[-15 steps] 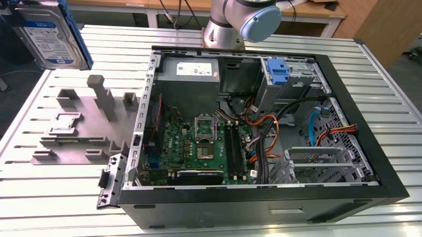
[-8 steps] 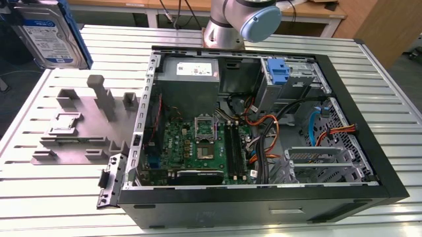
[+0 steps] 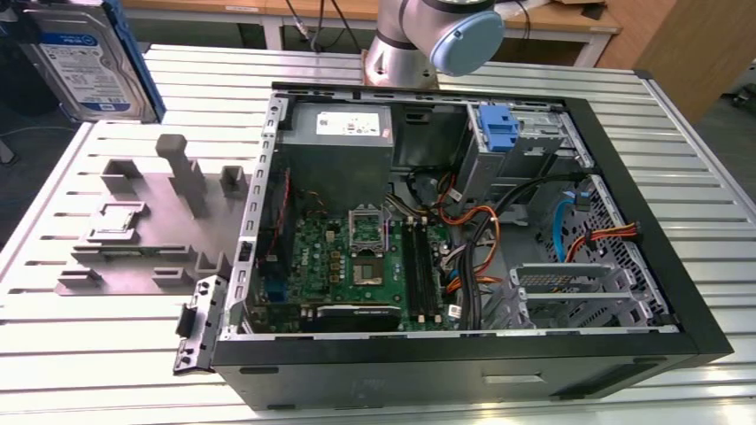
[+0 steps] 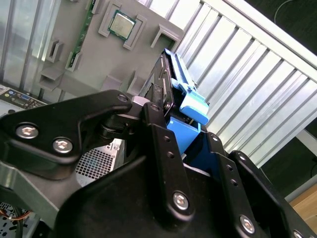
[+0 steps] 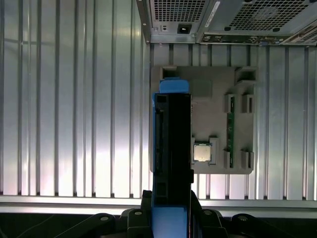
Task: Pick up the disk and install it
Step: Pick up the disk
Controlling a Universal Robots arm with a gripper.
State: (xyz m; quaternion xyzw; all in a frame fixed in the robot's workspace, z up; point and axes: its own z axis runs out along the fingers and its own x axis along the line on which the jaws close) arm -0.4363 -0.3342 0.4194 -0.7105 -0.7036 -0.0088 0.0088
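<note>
**Disk in the air, gripper clamped on it**

In the upper corner at the exterior view's left, the disk [image 3: 88, 57] stands upright in the air. Its white-and-blue label faces the camera, and a blue rail runs down its edge. In the second wrist view the gripper [image 4: 184, 135] has its black fingers [image 4: 161, 134] pressed against both sides of the blue carrier, so the jaws are closed firmly on the disk. The first wrist view looks along the disk edge-on, with the slatted table [image 3: 95, 354] and a grey fixture plate [image 3: 136, 146] well below it. A processor chip [image 5: 202, 152] sits in one of the plate's pockets.

Just beside the plate, toward the exterior view's right, lies an open computer case [image 3: 473, 354]. A power supply [image 3: 343, 128] sits in the case's far corner on that side, and the green motherboard [image 3: 354, 257] lies nearer the camera. Farther right a blue latch piece [image 3: 498, 133] stands at the far wall, and orange and black cables [image 3: 497, 230] trail across the floor of the case. Behind the case, the arm [image 3: 408, 40] rises from the table.
</note>
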